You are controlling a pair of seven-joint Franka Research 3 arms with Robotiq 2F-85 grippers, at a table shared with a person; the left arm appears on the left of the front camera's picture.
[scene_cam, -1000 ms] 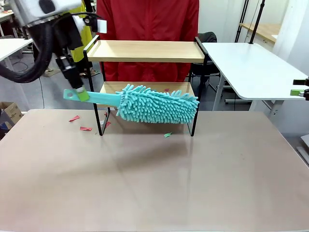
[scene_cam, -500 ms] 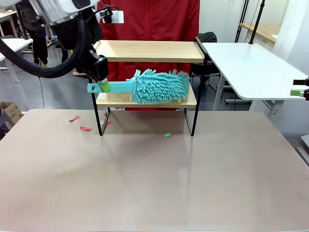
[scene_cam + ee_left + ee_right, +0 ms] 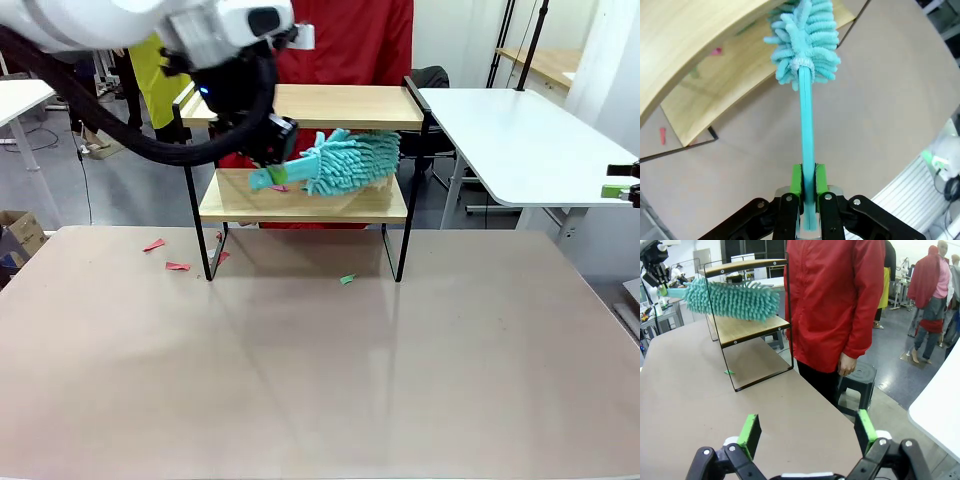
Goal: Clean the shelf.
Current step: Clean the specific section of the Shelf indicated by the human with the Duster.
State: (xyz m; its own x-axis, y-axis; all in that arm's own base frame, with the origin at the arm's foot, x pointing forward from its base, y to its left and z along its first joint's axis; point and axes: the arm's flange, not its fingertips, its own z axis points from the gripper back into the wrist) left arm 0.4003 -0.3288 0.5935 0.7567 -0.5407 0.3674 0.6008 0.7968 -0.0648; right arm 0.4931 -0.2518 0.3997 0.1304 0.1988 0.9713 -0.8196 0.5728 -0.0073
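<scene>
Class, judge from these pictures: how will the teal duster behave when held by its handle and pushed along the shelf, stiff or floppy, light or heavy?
The duster's handle is probably stiff: it runs straight from the left gripper. The fluffy head likely gives softly against the shelf. It seems light, held out from one end.

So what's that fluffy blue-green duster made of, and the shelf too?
The duster head looks like soft microfibre or chenille: thick, matte, noodle-like strands. Its handle seems to be smooth plastic, flat and slightly shiny. The shelf boards look like light wood, or maybe a wood-look coating, with faint grain. Its frame looks like thin metal painted black.
</scene>
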